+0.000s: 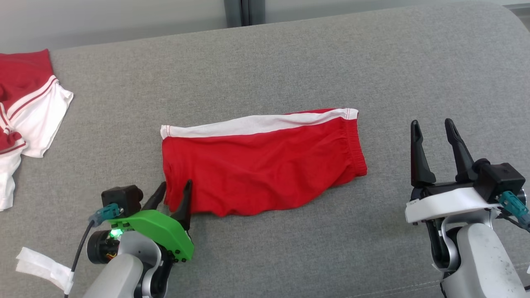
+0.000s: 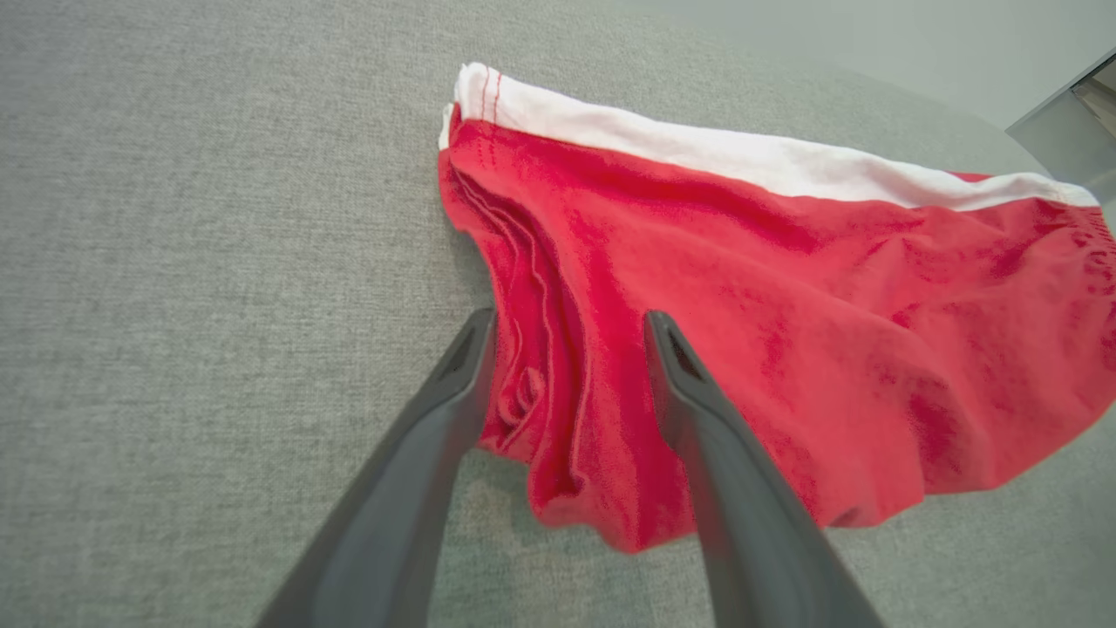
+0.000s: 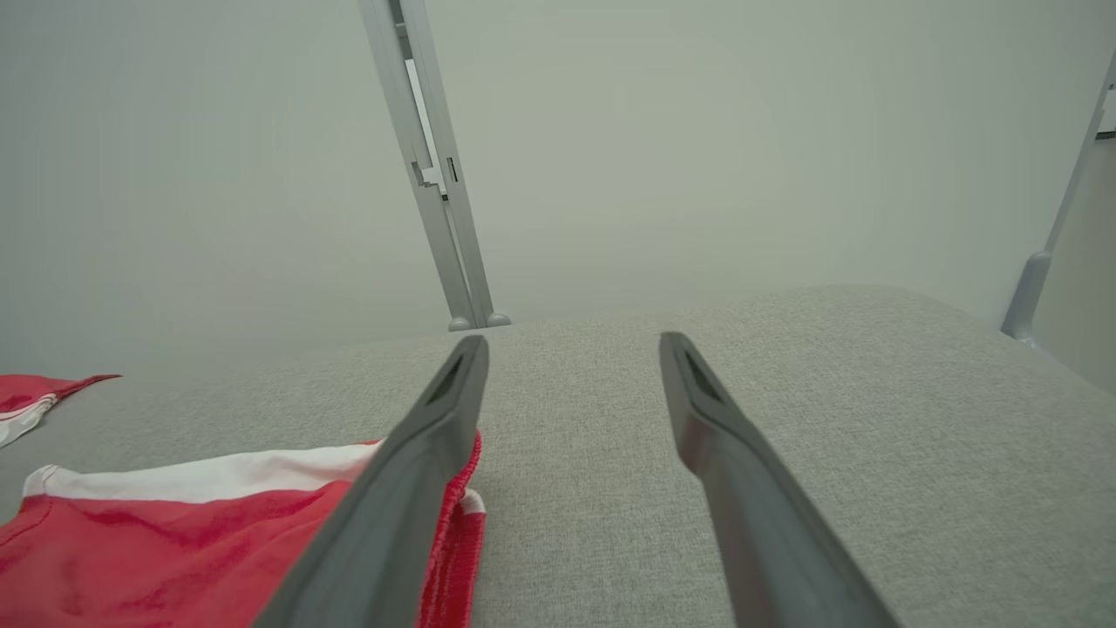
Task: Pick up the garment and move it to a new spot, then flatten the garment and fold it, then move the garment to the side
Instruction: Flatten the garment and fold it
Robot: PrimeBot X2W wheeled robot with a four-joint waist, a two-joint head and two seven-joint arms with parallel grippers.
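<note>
Red shorts with a white side stripe (image 1: 261, 161) lie folded lengthwise in the middle of the grey cushion (image 1: 290, 62), waistband to the right. My left gripper (image 1: 174, 194) stands open at the shorts' near left corner. In the left wrist view its fingers (image 2: 453, 375) straddle the bunched red hem (image 2: 540, 410), one finger on bare cushion, the other over the cloth. My right gripper (image 1: 434, 132) is open to the right of the waistband, apart from it, with nothing between its fingers. In the right wrist view the waistband (image 3: 453, 523) lies just left of the gripper (image 3: 571, 349).
A second red and white garment (image 1: 25, 107) lies crumpled at the cushion's far left edge. A white tape scrap (image 1: 41, 265) sits near the front left. A wall and a metal post (image 3: 436, 174) stand behind the cushion. Bare cushion stretches to the right.
</note>
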